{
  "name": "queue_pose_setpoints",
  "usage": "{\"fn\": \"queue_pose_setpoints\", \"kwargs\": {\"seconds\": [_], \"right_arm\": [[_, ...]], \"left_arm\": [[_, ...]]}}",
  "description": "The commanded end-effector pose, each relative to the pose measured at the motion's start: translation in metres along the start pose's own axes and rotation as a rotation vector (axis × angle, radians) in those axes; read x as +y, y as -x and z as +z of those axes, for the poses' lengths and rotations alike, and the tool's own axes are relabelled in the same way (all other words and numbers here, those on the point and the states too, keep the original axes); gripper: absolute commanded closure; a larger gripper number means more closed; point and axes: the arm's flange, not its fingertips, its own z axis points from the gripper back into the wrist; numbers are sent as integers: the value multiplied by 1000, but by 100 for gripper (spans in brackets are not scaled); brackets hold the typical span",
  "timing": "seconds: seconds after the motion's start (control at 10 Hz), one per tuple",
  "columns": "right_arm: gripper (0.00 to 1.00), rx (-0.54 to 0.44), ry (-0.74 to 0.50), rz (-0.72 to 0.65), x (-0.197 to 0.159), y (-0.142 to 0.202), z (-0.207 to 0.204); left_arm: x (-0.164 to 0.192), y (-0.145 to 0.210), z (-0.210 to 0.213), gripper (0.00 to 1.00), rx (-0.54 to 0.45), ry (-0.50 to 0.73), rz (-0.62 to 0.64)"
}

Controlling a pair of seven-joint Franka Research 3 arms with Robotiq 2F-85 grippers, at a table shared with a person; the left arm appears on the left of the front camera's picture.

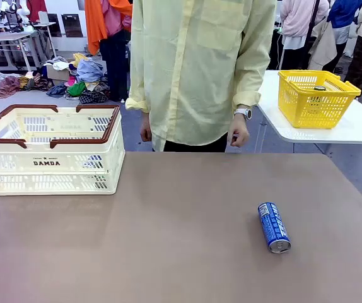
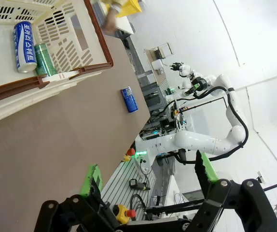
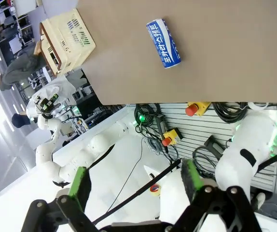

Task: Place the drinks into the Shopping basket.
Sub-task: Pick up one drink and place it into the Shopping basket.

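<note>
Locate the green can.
Left wrist view: the green can lies on its side inside the basket, beside a blue can. The basket sits at the far left of the table.

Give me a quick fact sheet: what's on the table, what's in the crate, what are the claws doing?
Shopping basket: far left of the table
Inside it: blue can and green can, lying side by side
Loose can: blue, on its side, table's near right
Left gripper: open, empty
Right gripper: open, empty
Person: standing at far side, arms down
</note>
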Motion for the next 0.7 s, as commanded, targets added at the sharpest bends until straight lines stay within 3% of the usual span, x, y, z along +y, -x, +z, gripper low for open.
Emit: {"fn": "queue_pose_setpoints", "kwargs": {"seconds": [0.0,0.2,0.6], "right_arm": [[0,5,61,-18,11,5,-8],[0,16,162,-62,32,7,-48],[0,69,584,-89,97,3,-221]], "left_arm": [[-3,2,-2,0,-6,-4,5],[-3,2,-2,0,-6,-4,5],[-3,2,-2,0,-6,-4,5]]}}
